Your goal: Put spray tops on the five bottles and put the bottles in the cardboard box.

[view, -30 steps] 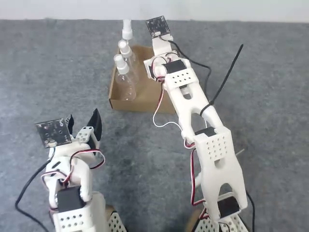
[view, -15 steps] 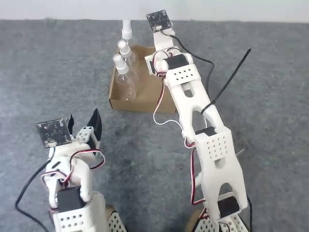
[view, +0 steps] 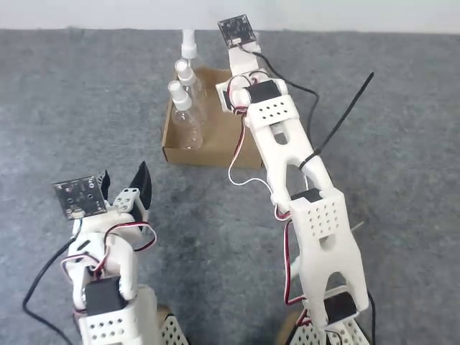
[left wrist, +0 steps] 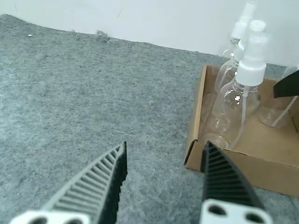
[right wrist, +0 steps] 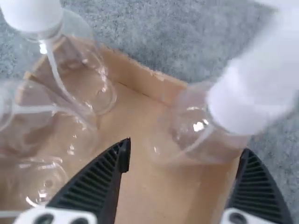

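1. Four bottles (left wrist: 240,93), as far as the overlapping clear plastic lets me count, are standing upright inside the cardboard box (view: 205,155), each one wearing a white spray top (left wrist: 253,51).
2. Three of them are lining up one behind another along the side of the box nearer the left arm, the rearmost at the far corner.
3. The fourth bottle (right wrist: 196,135) is standing apart from that row, close to the far wall of the box and beneath the right arm (view: 287,144), which is stretching out across the table to the box.
4. The right gripper (right wrist: 184,149) is hanging over the box interior with its jaws spread wide, one showing on either side of the fourth bottle and clamping nothing.
5. The left gripper (left wrist: 166,145) is sitting well apart from the box, well above the grey felt (view: 86,108), pointing towards the box's near corner; its jaws are parted too and are holding nothing.
6. The felt is covering the whole tabletop, and the box is resting flat on it near the far edge.
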{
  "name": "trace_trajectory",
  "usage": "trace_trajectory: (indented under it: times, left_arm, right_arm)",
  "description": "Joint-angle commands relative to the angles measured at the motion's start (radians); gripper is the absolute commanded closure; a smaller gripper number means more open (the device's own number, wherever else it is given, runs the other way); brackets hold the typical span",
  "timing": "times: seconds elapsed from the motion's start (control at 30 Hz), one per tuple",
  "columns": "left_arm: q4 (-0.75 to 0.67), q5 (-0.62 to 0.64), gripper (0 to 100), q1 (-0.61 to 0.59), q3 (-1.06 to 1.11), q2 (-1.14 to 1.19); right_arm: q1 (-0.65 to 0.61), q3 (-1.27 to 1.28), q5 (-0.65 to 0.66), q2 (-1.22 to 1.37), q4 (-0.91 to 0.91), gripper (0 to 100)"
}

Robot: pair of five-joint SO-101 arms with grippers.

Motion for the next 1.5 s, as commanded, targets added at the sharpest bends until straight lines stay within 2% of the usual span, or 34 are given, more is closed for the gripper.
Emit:
trace_trajectory:
  times: [0.0, 0.73, 1.13, 1.27, 1.47]
  left_arm:
    - [-0.029, -0.011, 76, -0.002, -0.008, -0.015]
    - [-0.084, -0.011, 76, -0.043, 0.013, -0.015]
    - [-0.084, -0.011, 76, -0.043, 0.013, -0.015]
    - [-0.084, -0.011, 76, -0.043, 0.013, -0.015]
    - [-0.084, -0.011, 76, -0.043, 0.013, -0.015]
  right_arm:
    - [-0.021, -0.071, 0.008, -0.039, 0.047, 67.9]
    - [-0.024, -0.069, 0.003, -0.229, 0.437, 68.0]
    - [-0.099, -0.069, 0.003, -0.329, 0.782, 68.0]
    - [-0.097, -0.031, -0.029, -0.378, 0.806, 68.0]
    - [-0.093, 0.186, -0.080, -0.522, 0.805, 68.0]
